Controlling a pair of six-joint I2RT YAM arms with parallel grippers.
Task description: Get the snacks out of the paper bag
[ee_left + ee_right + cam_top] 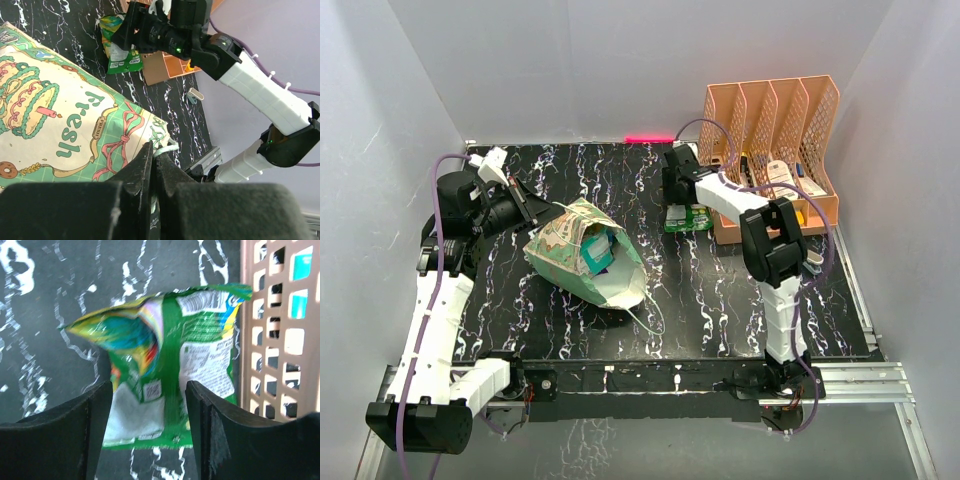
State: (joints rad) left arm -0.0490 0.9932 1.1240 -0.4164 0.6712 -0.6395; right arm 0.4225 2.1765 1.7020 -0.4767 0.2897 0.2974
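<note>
Plain white walls all round and a black marbled surface [720, 290], with a peach organizer [770, 110] parked in the far right corner. The paper bag [560, 255] is tipped on its side a bit left of the middle, mouth turned toward the near right, and you can see at least one blue packet [601, 252] inside. One green packet [688, 219] is already out, lying on the surface just beside the organizer's left side. The right gripper [148, 390] hangs right over it with its fingers apart, one either side, not pinching anything as far as I can tell. The left gripper [154, 150] is squeezed together on the bag's white string handle [167, 148]. What worries me is that it's a thin bit of string to hang on to. If the left arm pulls or tips harder, the handle could tear or slip free and the bag would flop shut over whatever's inside. The green packet is also close to the organizer, so a sloppy move by the right gripper could drag it or bump the organizer. Pose-wise, the left arm runs up the left edge and folds inward to the bag's far left end. The right arm rises from the near right corner and bends left toward the far edge, wrist pointing down.
</note>
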